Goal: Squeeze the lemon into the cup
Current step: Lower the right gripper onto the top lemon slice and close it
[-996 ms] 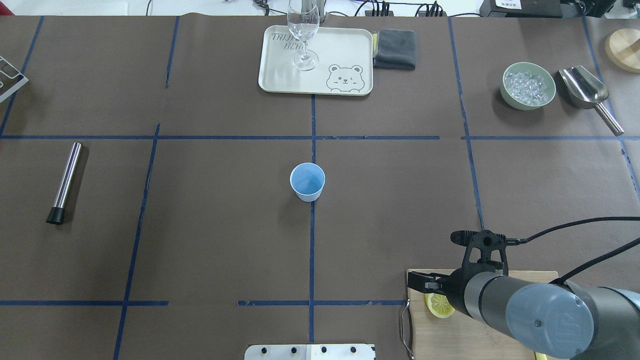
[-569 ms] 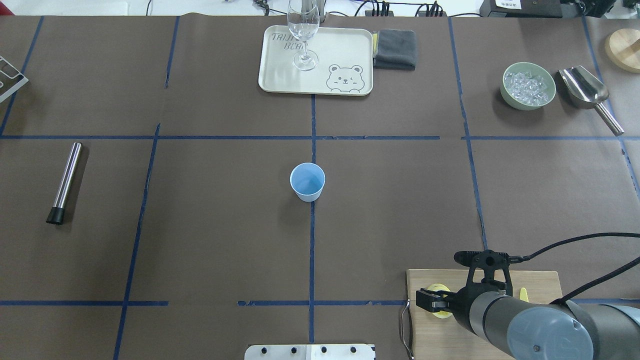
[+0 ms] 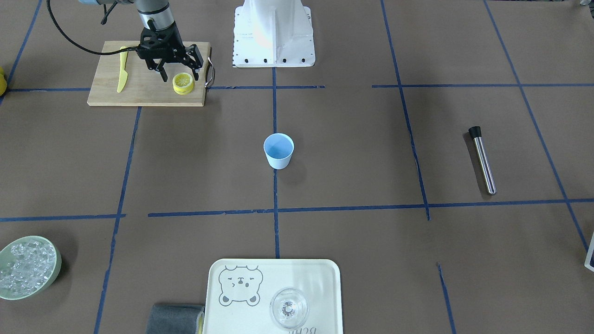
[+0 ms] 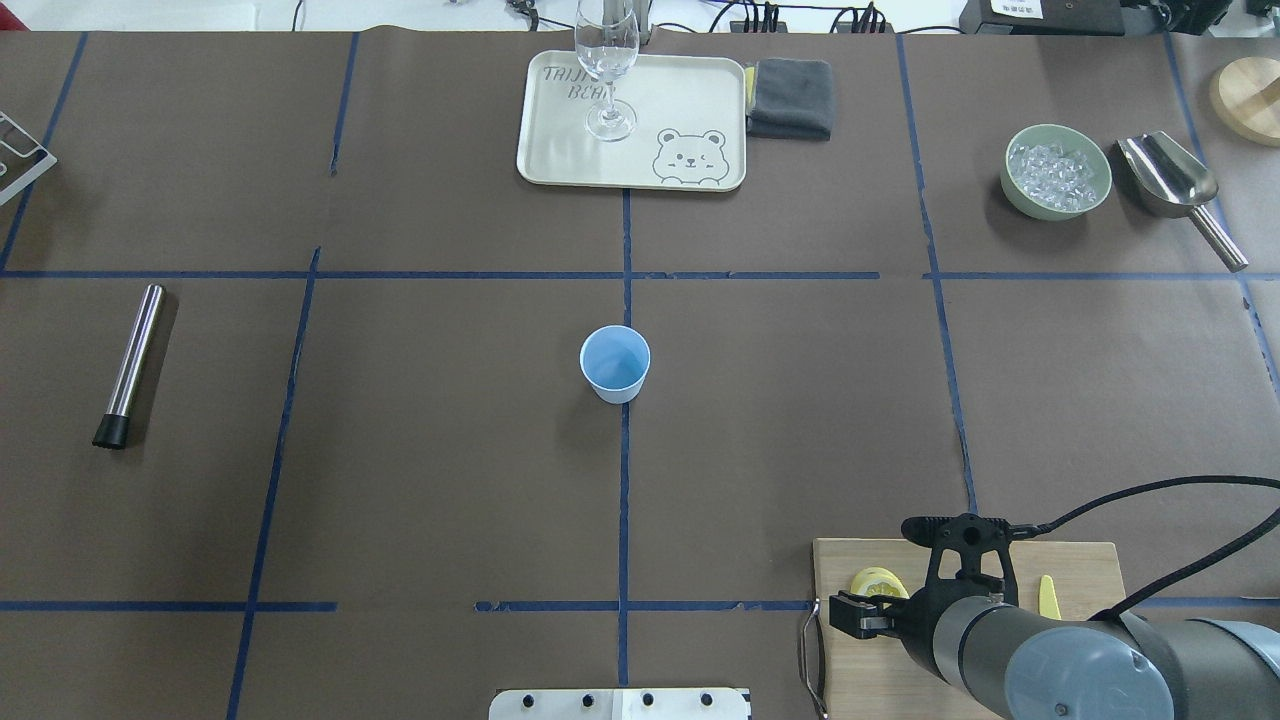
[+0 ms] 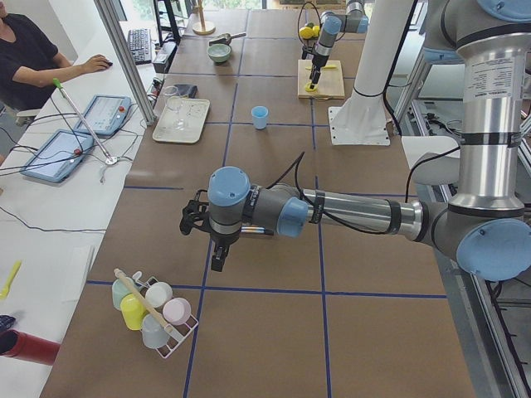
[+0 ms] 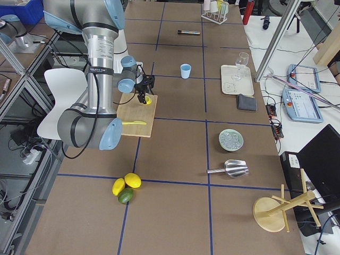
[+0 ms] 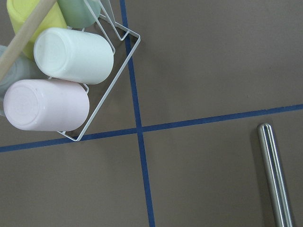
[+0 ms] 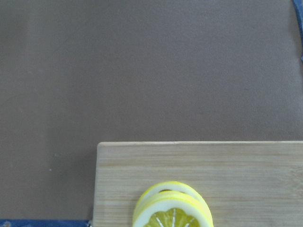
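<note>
Lemon is sitting as the top one of two stacked slices on the wooden cutting board, and the right gripper is hanging over it with its fingers spread apart, one on each side of the stack, gripping nothing. Whether the tips are reaching down to slice level is not showing clearly. Over the last second, in the overhead view, this gripper has been pulling back from the board's far corner toward the robot and dropping lower, so the hovering approach is turning into a straddle; I am judging that closing on the top slice is coming next, and that the lower slice may be dragged along. A yellow knife is lying off to one side of the gripper on the same board. Farther out, the cup is standing upright at the table's centre, well apart from the board and looking empty, so the carry and the squeeze are both waiting. The left gripper is hanging far off near a rack of cups; how its fingers are standing I cannot tell.
</note>
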Action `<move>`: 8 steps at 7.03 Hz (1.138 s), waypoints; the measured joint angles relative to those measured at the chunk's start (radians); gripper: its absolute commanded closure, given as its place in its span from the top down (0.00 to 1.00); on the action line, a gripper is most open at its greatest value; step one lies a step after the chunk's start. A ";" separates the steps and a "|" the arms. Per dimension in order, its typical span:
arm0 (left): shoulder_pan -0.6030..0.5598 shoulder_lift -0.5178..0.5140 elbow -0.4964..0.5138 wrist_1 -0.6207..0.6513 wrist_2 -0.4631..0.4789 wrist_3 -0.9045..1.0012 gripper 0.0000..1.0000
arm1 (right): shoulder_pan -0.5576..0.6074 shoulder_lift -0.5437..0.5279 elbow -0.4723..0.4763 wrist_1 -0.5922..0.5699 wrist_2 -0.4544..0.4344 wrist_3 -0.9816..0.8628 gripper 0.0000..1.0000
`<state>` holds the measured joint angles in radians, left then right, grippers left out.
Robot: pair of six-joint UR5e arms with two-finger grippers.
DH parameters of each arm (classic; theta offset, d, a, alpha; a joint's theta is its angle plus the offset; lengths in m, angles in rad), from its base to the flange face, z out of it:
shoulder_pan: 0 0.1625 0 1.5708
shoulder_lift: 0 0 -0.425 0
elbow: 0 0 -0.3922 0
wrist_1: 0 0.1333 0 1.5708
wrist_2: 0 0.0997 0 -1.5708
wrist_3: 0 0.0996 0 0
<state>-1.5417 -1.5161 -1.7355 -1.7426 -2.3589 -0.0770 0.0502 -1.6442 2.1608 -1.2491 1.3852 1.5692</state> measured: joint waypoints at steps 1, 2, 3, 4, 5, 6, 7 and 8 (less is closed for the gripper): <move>0.000 0.000 0.000 0.000 0.000 -0.001 1.00 | -0.002 0.002 -0.005 0.000 -0.001 0.000 1.00; 0.000 0.000 0.001 0.000 0.000 -0.001 1.00 | -0.002 0.003 -0.010 0.000 -0.001 0.000 1.00; 0.000 0.000 0.002 0.000 0.000 -0.001 1.00 | -0.003 0.004 -0.014 -0.001 0.001 0.000 1.00; 0.000 0.001 0.003 0.000 0.000 -0.001 1.00 | -0.005 0.005 -0.017 -0.001 0.003 -0.001 1.00; 0.000 0.001 0.004 0.000 0.000 -0.001 1.00 | -0.006 0.006 -0.020 0.000 0.004 -0.001 1.00; 0.000 0.001 0.005 0.000 0.000 -0.001 1.00 | -0.007 0.007 -0.021 0.000 0.005 -0.001 1.00; 0.000 0.001 0.005 0.000 0.000 -0.001 1.00 | -0.007 0.009 -0.022 0.000 0.007 -0.001 1.00; 0.000 0.001 0.005 0.000 0.000 -0.001 1.00 | -0.007 0.010 -0.024 0.000 0.008 -0.002 1.00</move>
<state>-1.5417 -1.5156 -1.7302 -1.7426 -2.3593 -0.0782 0.0431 -1.6338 2.1371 -1.2487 1.3932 1.5674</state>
